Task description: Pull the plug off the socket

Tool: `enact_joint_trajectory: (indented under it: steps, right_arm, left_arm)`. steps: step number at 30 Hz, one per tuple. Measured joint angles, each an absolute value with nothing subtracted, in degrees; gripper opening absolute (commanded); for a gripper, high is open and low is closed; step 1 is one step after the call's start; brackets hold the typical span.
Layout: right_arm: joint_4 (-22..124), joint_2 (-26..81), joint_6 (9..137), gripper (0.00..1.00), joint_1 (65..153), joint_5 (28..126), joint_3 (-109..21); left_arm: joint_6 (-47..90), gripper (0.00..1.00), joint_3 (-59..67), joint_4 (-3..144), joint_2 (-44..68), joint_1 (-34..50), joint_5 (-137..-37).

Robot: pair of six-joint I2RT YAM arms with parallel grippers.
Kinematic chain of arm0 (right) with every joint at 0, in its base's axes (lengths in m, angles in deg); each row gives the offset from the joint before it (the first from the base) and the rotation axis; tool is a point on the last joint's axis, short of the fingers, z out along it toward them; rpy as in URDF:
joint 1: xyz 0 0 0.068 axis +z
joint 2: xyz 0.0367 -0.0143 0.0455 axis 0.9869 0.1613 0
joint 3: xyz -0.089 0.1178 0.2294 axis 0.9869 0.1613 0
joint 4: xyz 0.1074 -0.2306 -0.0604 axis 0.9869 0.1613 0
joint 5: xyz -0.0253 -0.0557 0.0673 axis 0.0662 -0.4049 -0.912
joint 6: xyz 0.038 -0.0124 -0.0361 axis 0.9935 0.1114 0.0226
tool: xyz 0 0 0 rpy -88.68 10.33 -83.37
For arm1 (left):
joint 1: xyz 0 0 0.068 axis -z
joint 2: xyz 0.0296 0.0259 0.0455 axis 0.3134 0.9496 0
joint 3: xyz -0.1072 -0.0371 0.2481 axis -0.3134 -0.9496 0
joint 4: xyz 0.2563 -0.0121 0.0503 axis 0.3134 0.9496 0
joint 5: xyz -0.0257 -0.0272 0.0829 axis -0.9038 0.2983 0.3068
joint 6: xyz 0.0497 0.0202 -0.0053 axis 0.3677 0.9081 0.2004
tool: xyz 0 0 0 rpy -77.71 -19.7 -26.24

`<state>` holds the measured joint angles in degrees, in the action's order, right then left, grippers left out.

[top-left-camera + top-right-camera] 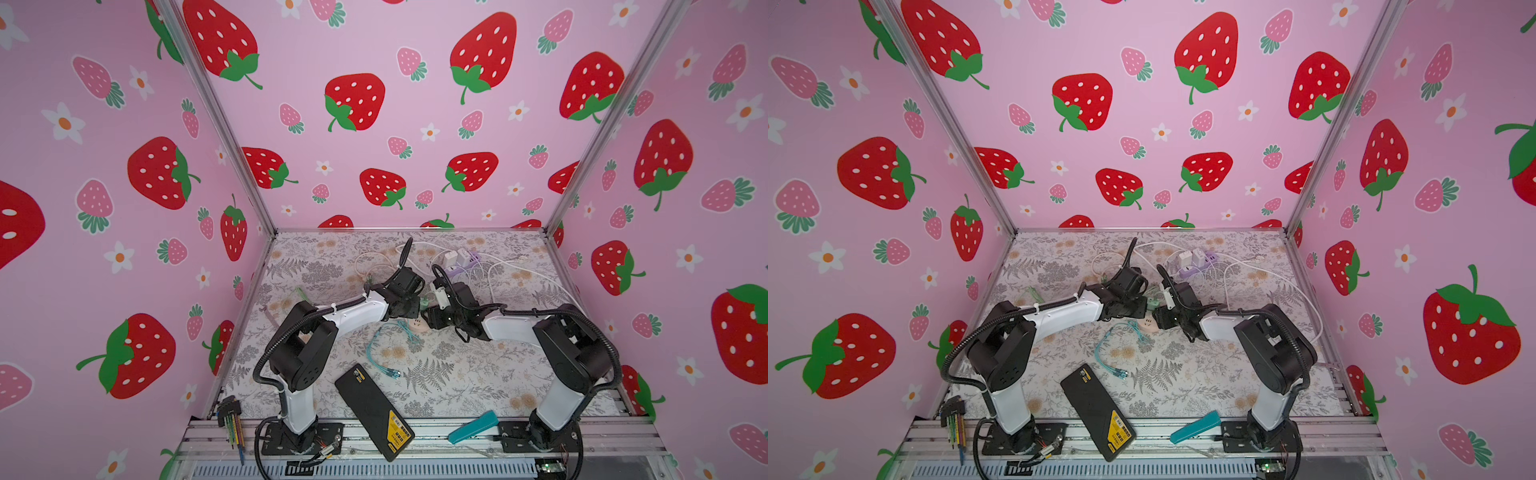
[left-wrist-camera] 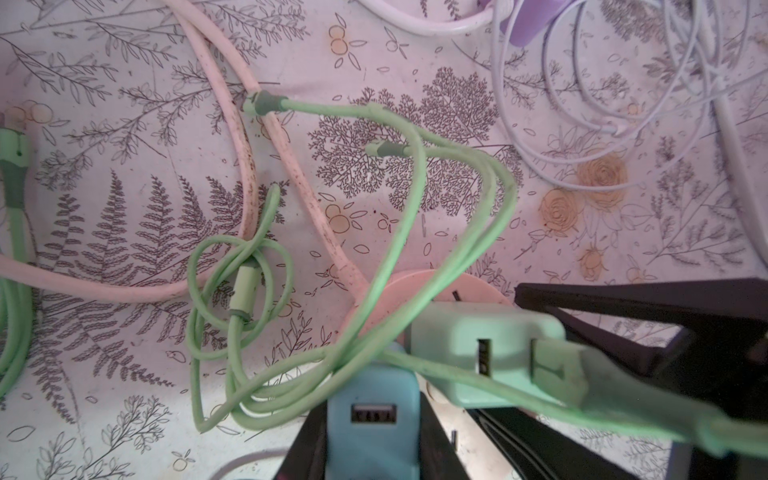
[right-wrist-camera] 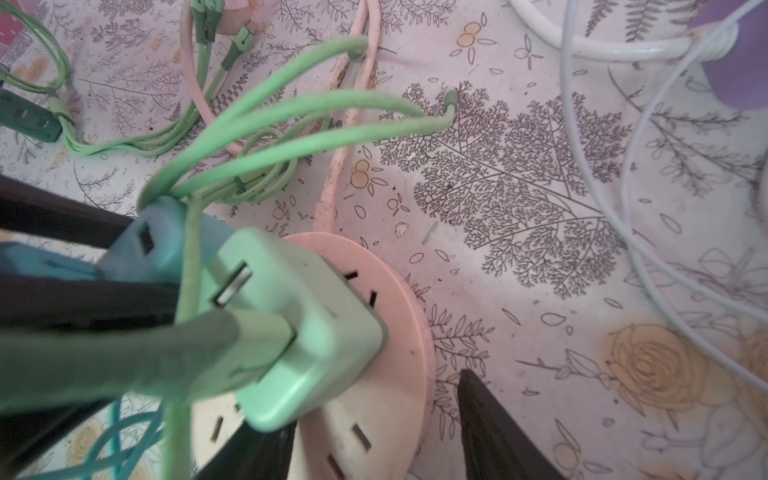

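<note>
– Left wrist view first: what has the left end effector got?
– It is clamped tight on the blue charger, with a black finger pressed to each flank. The charger's USB port faces the camera, and the tiny marks inside it are too blurred to read. I cannot tell whether its pins sit in the socket.
– And the socket itself?
– It is round and pink, and lies near the middle of the desk in both top views. A green charger sits against its face just beside the blue one, with a green cable plugged into it.
– The right end effector?
– Its fingers stand apart on either side of the socket. I cannot tell whether they pinch the rim.
– Any writing elsewhere?
– Going across a top view, hex keys lie at seven o'clock of the desk. A black case lies at six, and the print on its yellow label is too small to read. A purple power strip lies at one o'clock.
</note>
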<state>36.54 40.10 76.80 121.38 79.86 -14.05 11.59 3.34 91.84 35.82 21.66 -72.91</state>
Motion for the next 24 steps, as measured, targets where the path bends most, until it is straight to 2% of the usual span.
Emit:
enact_joint_trajectory:
  steps: [10, 24]
  right_arm:
    - [36.67, 40.27, 76.82, 0.59, 121.38, 79.42, -14.18]
    - [36.45, 39.51, 76.82, 0.55, 121.49, 79.94, -13.54]
  left_arm:
    - [12.94, 0.1, 7.45, 96.97, 38.13, 25.44, -63.89]
    - [13.31, 0.09, 8.47, 99.29, 38.4, 26.16, -60.67]
